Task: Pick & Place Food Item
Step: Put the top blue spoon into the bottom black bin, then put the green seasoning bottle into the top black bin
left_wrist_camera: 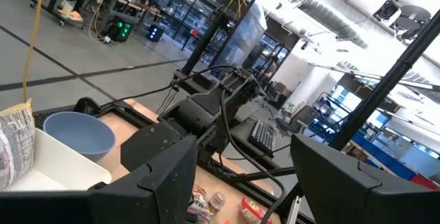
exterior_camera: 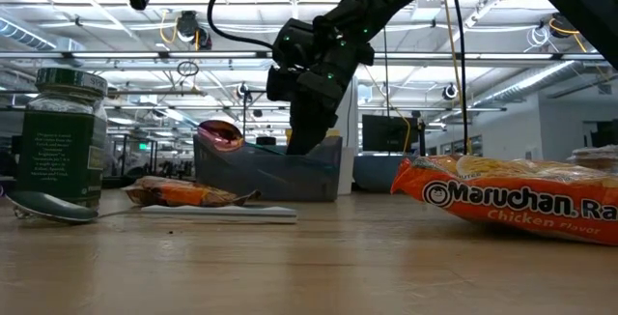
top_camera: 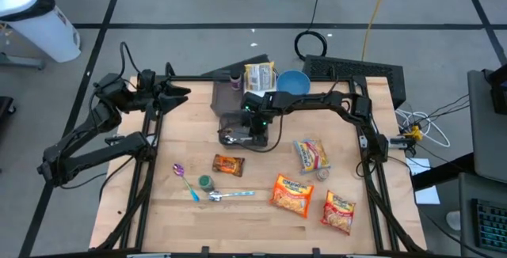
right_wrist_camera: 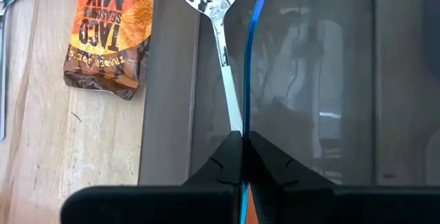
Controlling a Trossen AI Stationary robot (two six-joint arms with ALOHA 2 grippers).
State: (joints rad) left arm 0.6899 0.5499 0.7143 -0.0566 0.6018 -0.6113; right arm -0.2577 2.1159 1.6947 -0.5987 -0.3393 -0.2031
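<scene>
The taco seasoning packet (top_camera: 227,164) lies flat near the middle of the table (top_camera: 261,226), held by nothing. It sits just on the near-edge side of a grey see-through bin (top_camera: 226,122) and does not touch it.

The right gripper (top_camera: 255,131) reaches down into that bin from the arm stretched in over the right edge. Its fingers (right_wrist_camera: 213,165) are pressed together on the thin blue handle of a pink-bowled spoon. A silver spoon lies loose in the bin, its bowl toward the left end.

Toward the near-left part of the table stand a small green-lidded jar (top_camera: 205,182), a purple-bowled spoon (top_camera: 185,180) and a silver spoon (top_camera: 230,195), close together. Two orange ramen packs (top_camera: 293,193) (top_camera: 339,210) lie toward the near-right corner, with a third pack (top_camera: 311,155) behind them, toward the table's middle. At the far edge, behind the bin, are a blue bowl (top_camera: 293,82) and a pale food bag (top_camera: 260,76).

The left gripper (top_camera: 181,92) hangs by the far-left corner, well apart from everything, its fingers (left_wrist_camera: 158,176) spread wide and holding nothing.
</scene>
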